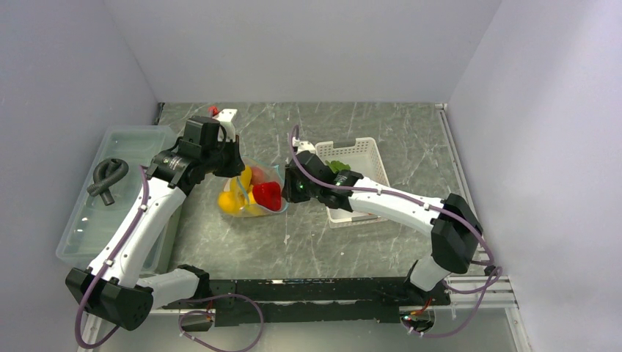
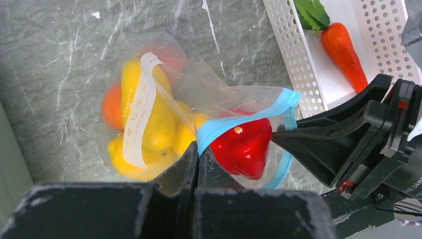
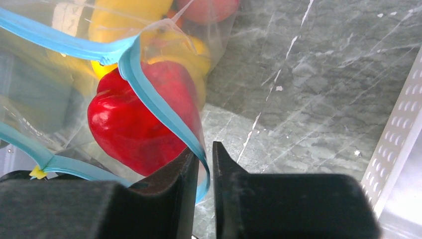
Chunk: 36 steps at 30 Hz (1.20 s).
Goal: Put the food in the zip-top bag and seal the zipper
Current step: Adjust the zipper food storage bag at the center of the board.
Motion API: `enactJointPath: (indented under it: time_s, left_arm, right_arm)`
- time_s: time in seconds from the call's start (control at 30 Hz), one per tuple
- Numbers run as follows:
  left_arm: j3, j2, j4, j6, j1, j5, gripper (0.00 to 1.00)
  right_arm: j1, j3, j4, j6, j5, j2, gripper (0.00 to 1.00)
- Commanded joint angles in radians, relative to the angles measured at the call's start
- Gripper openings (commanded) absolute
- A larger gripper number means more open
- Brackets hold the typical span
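The clear zip-top bag [image 1: 253,192] lies on the table between my arms, mouth toward the right. It holds yellow fruits [image 2: 149,124], an orange one [image 2: 112,107] and the red pepper [image 2: 244,147] at the mouth. My left gripper [image 2: 198,154] is shut on the teal-blue zipper [image 2: 249,117] at its left end. My right gripper [image 3: 205,154] has its jaws a narrow gap apart, with the zipper strip [image 3: 149,94] hanging loose between them. The orange carrot [image 2: 343,47] and green leafy piece [image 2: 311,12] lie in the white basket [image 1: 367,158].
A translucent bin [image 1: 88,220] with a dark hose [image 1: 108,180] in it stands along the left edge. A small red and white item [image 1: 216,112] sits at the back of the table. The basket stands just to the right of my right gripper's fingers.
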Motion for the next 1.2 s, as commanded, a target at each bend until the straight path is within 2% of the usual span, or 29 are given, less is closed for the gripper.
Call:
enactJointPath:
  time_s: [0.0,0.07,0.27,0.8,1.0,1.17]
  left_arm:
    - [0.005,-0.014,0.043,0.012,0.005,0.021,0.0]
    - [0.005,-0.014,0.042,0.012,0.004,0.02,0.0]
    - [0.007,-0.019,0.039,0.01,0.005,0.015,0.0]
    - [0.092,-0.036,-0.104,-0.033,0.004,0.058,0.0]
    - [0.152,-0.06,-0.15,-0.043,0.004,0.093,0.0]
    - [0.173,-0.075,-0.146,-0.058,0.004,0.143,0.0]
  right_arm:
    - [-0.005,-0.013,0.058,0.033,-0.009,0.004,0.13]
    - [-0.007,-0.009,0.056,0.036,-0.009,0.001,0.0]
    - [-0.007,0.024,0.046,0.001,-0.009,-0.032,0.0]
    - [-0.007,0.295,-0.185,-0.191,-0.084,-0.099,0.0]
    - [-0.014,0.261,-0.207,-0.227,-0.01,-0.157,0.0]
    - [-0.029,0.21,-0.208,-0.216,-0.03,-0.148,0.0]
